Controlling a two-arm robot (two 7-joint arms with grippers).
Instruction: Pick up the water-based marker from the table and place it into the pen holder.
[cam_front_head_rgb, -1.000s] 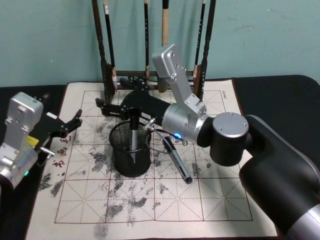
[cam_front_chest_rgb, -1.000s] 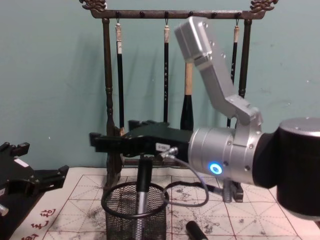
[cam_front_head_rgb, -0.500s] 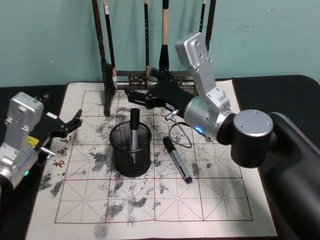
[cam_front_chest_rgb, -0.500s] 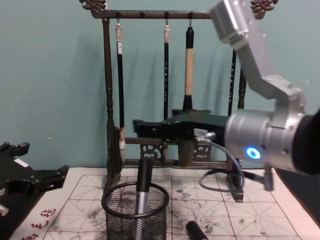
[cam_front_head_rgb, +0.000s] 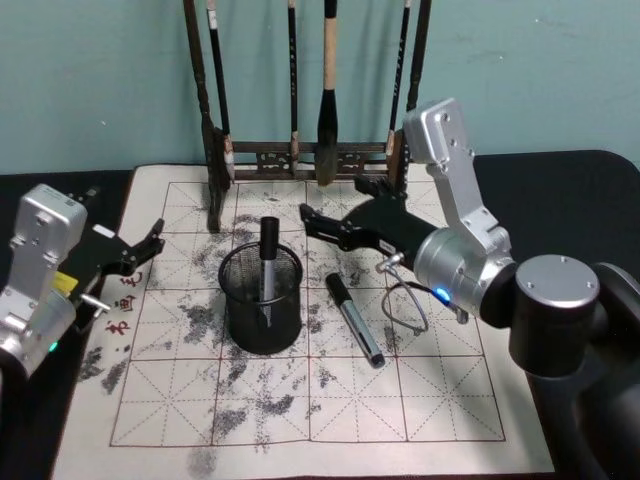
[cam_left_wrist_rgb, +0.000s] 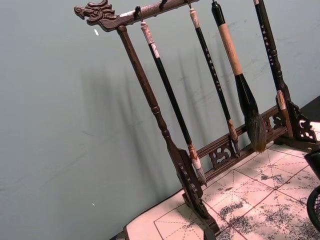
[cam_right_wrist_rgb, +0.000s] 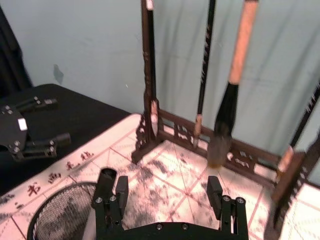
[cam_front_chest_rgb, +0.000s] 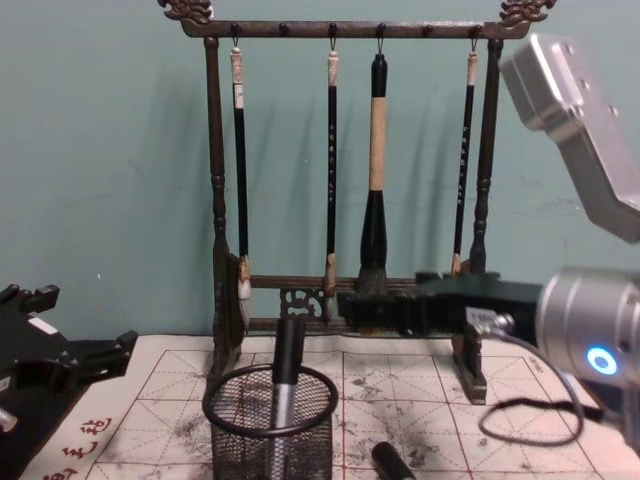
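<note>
The pen holder (cam_front_head_rgb: 262, 305), a black wire-mesh cup, stands on the calligraphy mat with a black-and-silver marker (cam_front_head_rgb: 267, 258) upright inside it. A second marker (cam_front_head_rgb: 353, 319) lies flat on the mat just right of the holder. My right gripper (cam_front_head_rgb: 335, 205) hangs open and empty, up and to the right of the holder, in front of the brush rack. In the right wrist view its fingers (cam_right_wrist_rgb: 112, 195) stand wide apart to the right of the holder's rim (cam_right_wrist_rgb: 55, 217). The chest view shows the holder (cam_front_chest_rgb: 270, 430), the marker (cam_front_chest_rgb: 286, 370) and the right gripper (cam_front_chest_rgb: 350, 305). My left gripper (cam_front_head_rgb: 148, 248) rests open at the mat's left edge.
A dark wooden brush rack (cam_front_head_rgb: 305, 155) with several hanging brushes stands at the back of the mat (cam_front_head_rgb: 400, 400). It also shows in the left wrist view as the rack (cam_left_wrist_rgb: 165, 140). A black tablecloth surrounds the mat. The front of the mat is ink-stained paper.
My right gripper has drawn back from over the pen holder, moving right and away, with nothing in it. The marker stays standing in the holder. The left arm has not moved.
</note>
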